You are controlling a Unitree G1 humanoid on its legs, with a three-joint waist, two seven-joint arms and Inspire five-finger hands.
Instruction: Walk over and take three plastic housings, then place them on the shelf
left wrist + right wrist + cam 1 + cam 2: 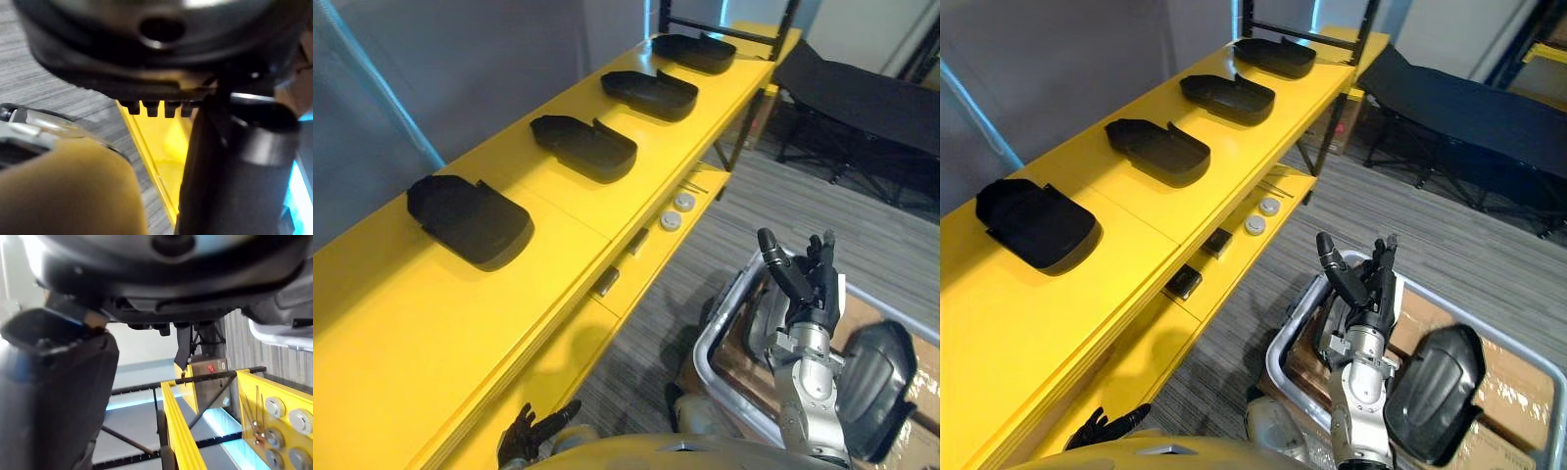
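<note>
- The shelf (431, 333) is bright yellow all over, its lower level included.
- Four plastic housings on it are matt black: nearest housing (470, 220), second housing (584, 147), third housing (649, 94), farthest housing (695, 52).
- Two round discs (677, 211) on the lower level are silvery white; the small blocks (607, 281) beside them are dark.
- The floor (862, 235) is grey carpet with fine stripes.
- The bin (710, 338) has a pale grey rim, with brown cardboard (1518, 392) inside it.
- The housing in the bin (1435, 392) is black with a slight sheen.
- The cot (871, 93) is black.
- The right hand (803, 279) and left hand (524, 441) are dark; the right arm (813, 392) is silver-grey.
- The wall (460, 59) is grey-blue, crossed by a pale cyan stripe (391, 98).
</note>
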